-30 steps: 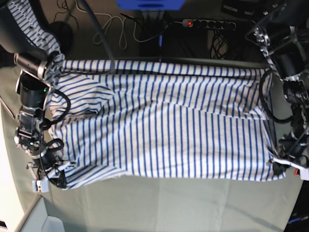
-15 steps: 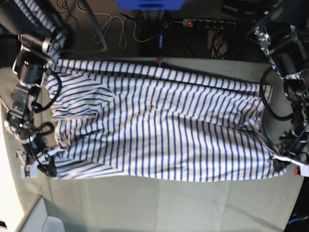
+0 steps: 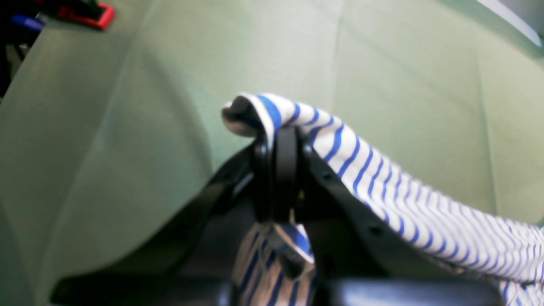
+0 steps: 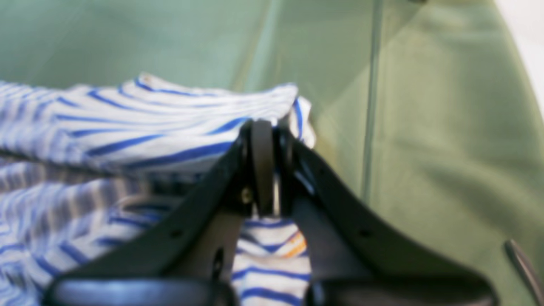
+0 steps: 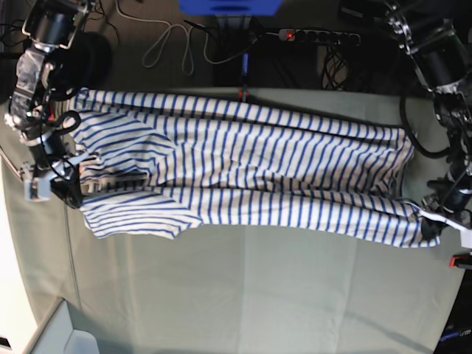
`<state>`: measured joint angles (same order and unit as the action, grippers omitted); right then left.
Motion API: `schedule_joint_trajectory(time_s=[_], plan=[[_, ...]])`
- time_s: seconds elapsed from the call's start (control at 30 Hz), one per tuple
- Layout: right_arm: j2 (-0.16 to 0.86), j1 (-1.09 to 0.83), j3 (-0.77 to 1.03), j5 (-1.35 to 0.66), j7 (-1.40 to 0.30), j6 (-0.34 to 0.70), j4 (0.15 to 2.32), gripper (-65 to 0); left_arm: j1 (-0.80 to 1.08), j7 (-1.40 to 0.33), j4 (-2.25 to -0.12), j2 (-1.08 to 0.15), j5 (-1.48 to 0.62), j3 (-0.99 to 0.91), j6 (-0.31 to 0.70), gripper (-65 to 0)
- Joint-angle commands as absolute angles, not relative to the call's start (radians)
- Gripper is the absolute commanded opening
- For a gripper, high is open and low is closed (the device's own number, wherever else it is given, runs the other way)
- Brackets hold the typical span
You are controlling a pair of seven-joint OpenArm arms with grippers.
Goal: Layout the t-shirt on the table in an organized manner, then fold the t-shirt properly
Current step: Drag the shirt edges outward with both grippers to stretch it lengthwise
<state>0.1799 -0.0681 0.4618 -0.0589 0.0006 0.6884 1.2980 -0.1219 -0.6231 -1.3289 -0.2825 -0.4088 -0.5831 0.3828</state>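
The soft white cotton t-shirt with thin blue horizontal stripes (image 5: 243,173) lies stretched across the far half of the wide table covered in pale grey-green cloth (image 5: 243,295), running from the left edge to the right edge in the base view. The left claw (image 3: 278,140), at the right of the base view, is clamped together on a bunched corner of the t-shirt (image 3: 382,178), with striped cloth folded over its black tips. The right claw (image 4: 263,136), at the left of the base view, is likewise clamped on a gathered edge of the t-shirt (image 4: 148,123). A short sleeve (image 5: 136,221) hangs out toward the near side on the left. A small red clamp (image 3: 87,12) sits at the table's edge.
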Motion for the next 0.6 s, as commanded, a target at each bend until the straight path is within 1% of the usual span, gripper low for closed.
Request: schedule_joint_trajectory(time_s=[0.0, 0.07, 0.27, 0.43, 0.5, 0.53, 0.57], plan=[[0.196, -0.082, 0.466, -0.091, 0.027, 0.698, 1.325, -65.0, -0.122, -0.598, -1.353, -0.3, -0.42, -0.588, 0.383, -64.9], [0.199, -0.116, 0.466, -0.122, 0.027, 0.698, 1.33, -65.0, -0.091, -0.596, -1.354, -0.3, -0.42, -0.588, 0.383, -64.9], [0.214, -0.186, 0.466, -0.133, 0.028, 0.698, 1.33, -65.0, -0.013, -0.596, -1.353, -0.295, -0.42, -0.588, 0.383, -64.9], [0.213, -0.176, 0.464, -0.133, 0.028, 0.698, 1.331, -65.0, 0.008, -0.596, -1.348, -0.292, -0.42, -0.588, 0.383, -64.9], [0.213, -0.136, 0.456, -0.128, 0.018, 0.698, 1.331, -65.0, 0.005, -0.596, -1.348, -0.292, -0.42, -0.588, 0.383, -64.9], [0.214, -0.117, 0.456, -0.127, 0.015, 0.698, 1.33, -64.4, 0.002, -0.596, -1.348, -0.292, -0.42, -0.588, 0.383, -64.9], [0.217, -0.102, 0.453, -0.127, 0.002, 0.698, 1.33, -61.3, 0.001, -0.596, -1.348, -0.292, -0.42, -0.588, 0.383, -64.9]])
